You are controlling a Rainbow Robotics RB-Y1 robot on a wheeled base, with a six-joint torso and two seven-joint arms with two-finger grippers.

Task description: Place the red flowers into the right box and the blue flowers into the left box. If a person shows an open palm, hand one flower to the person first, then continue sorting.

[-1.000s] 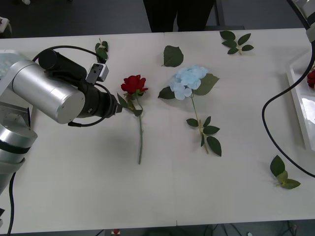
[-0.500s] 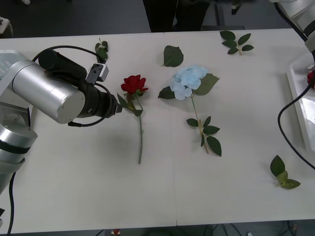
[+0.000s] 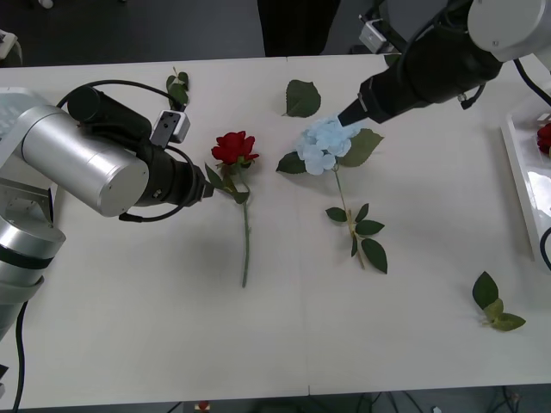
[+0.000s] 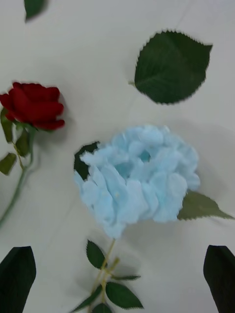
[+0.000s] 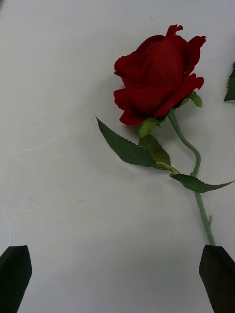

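Observation:
A red flower (image 3: 234, 148) lies on the white table left of centre, stem towards me; its head (image 5: 156, 78) and leafy stem fill the left wrist view. My left gripper (image 3: 209, 188) (image 5: 116, 252) hovers just left of its stem, open, holding nothing. A blue flower (image 3: 325, 142) (image 4: 139, 178) lies to the rose's right. My right gripper (image 3: 349, 114) (image 4: 120, 249) is above its far right side, open and empty. The right box (image 3: 521, 176) is at the table's right edge with another red flower (image 3: 544, 138) in it.
Loose green leaves lie around: one big leaf (image 3: 303, 97) beyond the blue flower, a sprig (image 3: 413, 73) behind my right arm, a sprig (image 3: 178, 86) at the far left, a leaf pair (image 3: 495, 311) at the near right. The table's near edge is bare.
My right arm has swung in from the right edge to above the blue flower. The left arm and both flowers have not moved.

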